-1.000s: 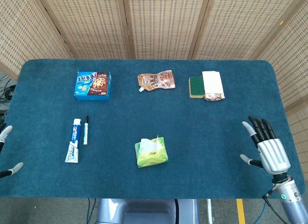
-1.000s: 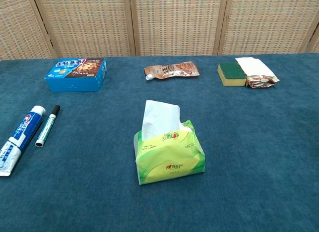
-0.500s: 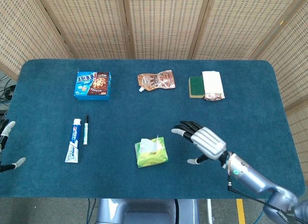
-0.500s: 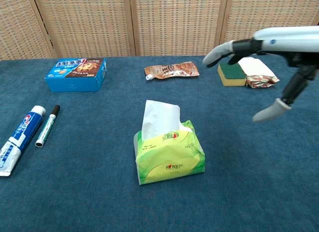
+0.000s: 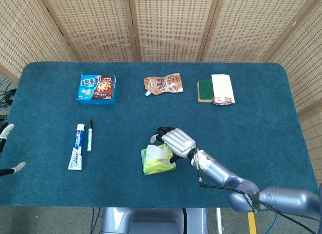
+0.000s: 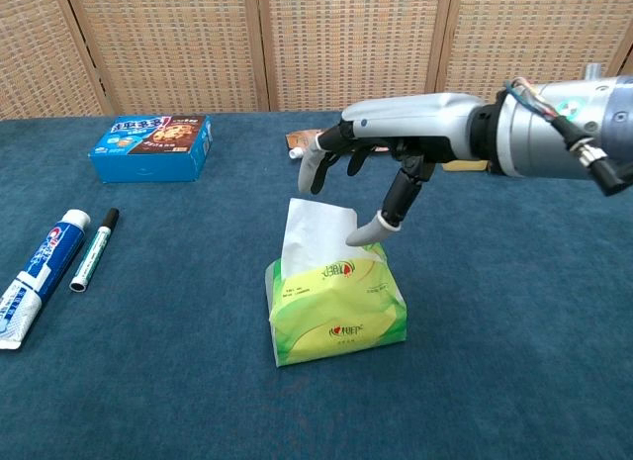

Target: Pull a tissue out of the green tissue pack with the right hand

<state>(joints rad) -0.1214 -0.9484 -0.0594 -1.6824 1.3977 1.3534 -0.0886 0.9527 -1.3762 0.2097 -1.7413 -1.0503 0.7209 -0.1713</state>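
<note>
Green tissue pack mid-counter, tissue standing up from slot; right hand above it, spread, empty; thumb seemingly at tissue edge, contact unclear; risks: pinch misses sheet, light pack lifts with pull, sheet tears.

Green tissue pack flat on table mid-front, white tissue sticking upright from top slot

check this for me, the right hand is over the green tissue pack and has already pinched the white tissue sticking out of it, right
Not quite. The right hand is over the green tissue pack, but it has not pinched the white tissue. The chest view shows its fingers spread above and beside the tissue, with the thumb tip near the sheet's edge and nothing held between them.
</note>
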